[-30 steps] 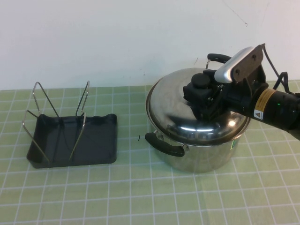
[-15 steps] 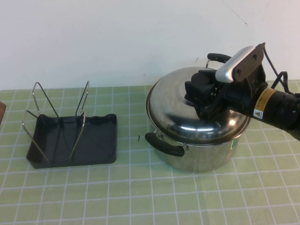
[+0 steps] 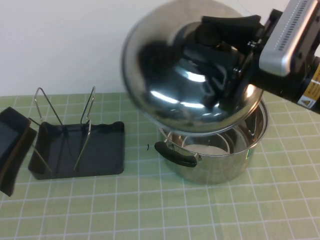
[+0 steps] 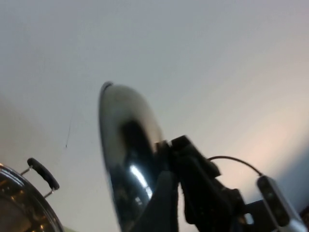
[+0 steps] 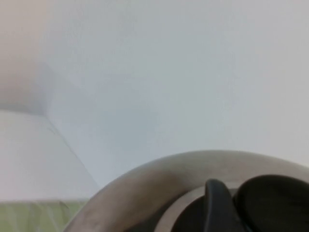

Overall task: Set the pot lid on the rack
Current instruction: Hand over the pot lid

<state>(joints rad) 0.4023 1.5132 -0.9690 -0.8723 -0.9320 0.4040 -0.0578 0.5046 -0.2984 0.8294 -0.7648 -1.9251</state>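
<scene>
The pot lid (image 3: pixel 182 85), shiny steel and domed, hangs tilted in the air above the open steel pot (image 3: pixel 215 157). My right gripper (image 3: pixel 212 35) is shut on the lid's black knob (image 3: pixel 204 31). The right wrist view shows the knob (image 5: pixel 275 203) beside one finger (image 5: pixel 219 208) on the lid's dome (image 5: pixel 145 193). The left wrist view shows the lid (image 4: pixel 123 150) edge-on with the right gripper (image 4: pixel 193 193) behind it. The rack (image 3: pixel 87 115), silver wire on a dark grey tray (image 3: pixel 102 157), stands left of the pot. My left gripper (image 3: pixel 12 145) is at the left edge, beside the tray.
The pot has black handles, one in front (image 3: pixel 175 154), and something pale inside (image 3: pixel 205 150). A green tiled mat (image 3: pixel 150 205) covers the table. A white wall stands close behind. A small dark speck (image 3: pixel 148 146) lies between the tray and the pot.
My right gripper has lifted the lid off the pot, up and to the left, tilting it. The pot now stands open. My left gripper has come into view at the left edge.
</scene>
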